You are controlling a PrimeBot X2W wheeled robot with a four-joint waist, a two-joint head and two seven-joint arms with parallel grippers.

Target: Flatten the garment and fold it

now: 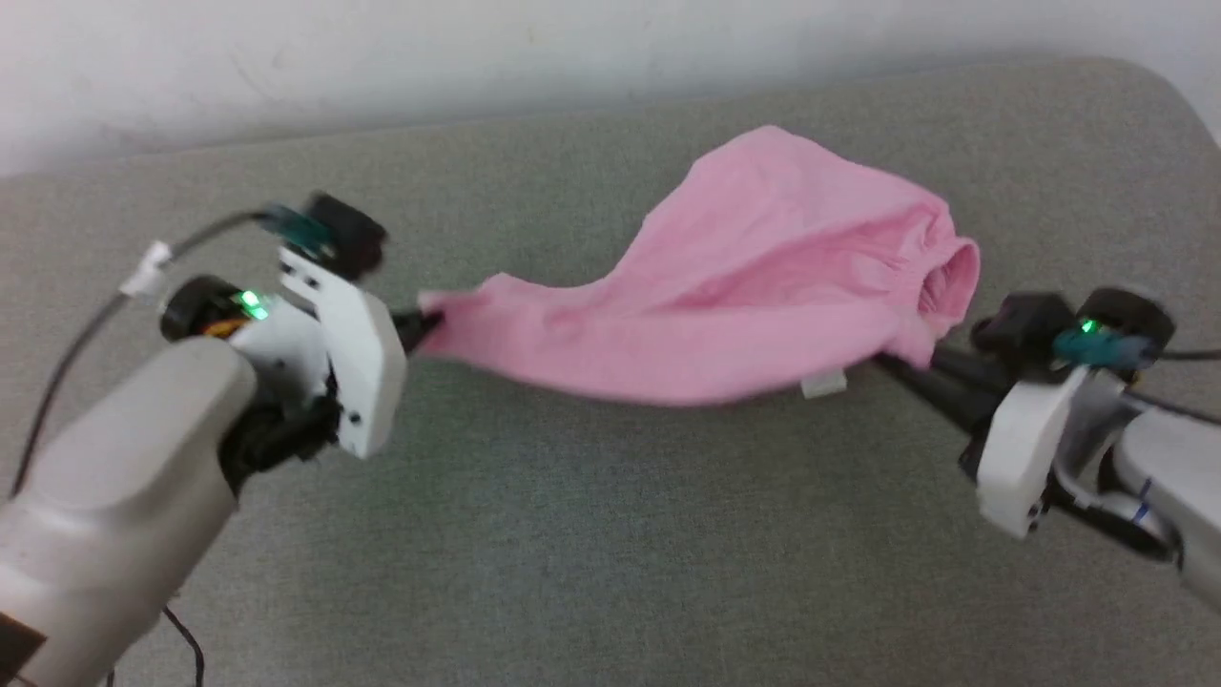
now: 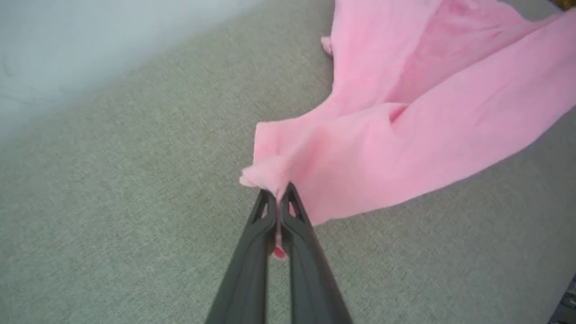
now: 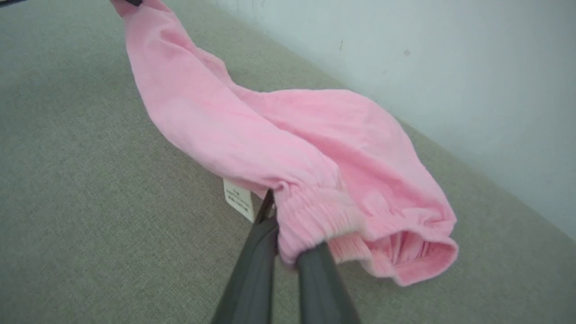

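Note:
The light pink garment [image 1: 754, 286] hangs stretched between my two grippers above the grey cushion [image 1: 591, 534]. My left gripper [image 1: 424, 324] is shut on the garment's left corner; the left wrist view has that corner [image 2: 270, 173] pinched at the tips of my left gripper [image 2: 279, 191]. My right gripper [image 1: 901, 361] is shut on the gathered elastic waistband [image 3: 324, 216] at the right end, its tips [image 3: 281, 211] hidden in the cloth. A small white label [image 3: 238, 198] hangs below the waistband, also seen in the head view as a label [image 1: 825, 385].
A pale wall [image 1: 382, 57] runs along the far edge of the cushion. The cushion's rounded back right corner [image 1: 1159, 91] lies beyond the right gripper. Grey fabric stretches wide in front of the garment.

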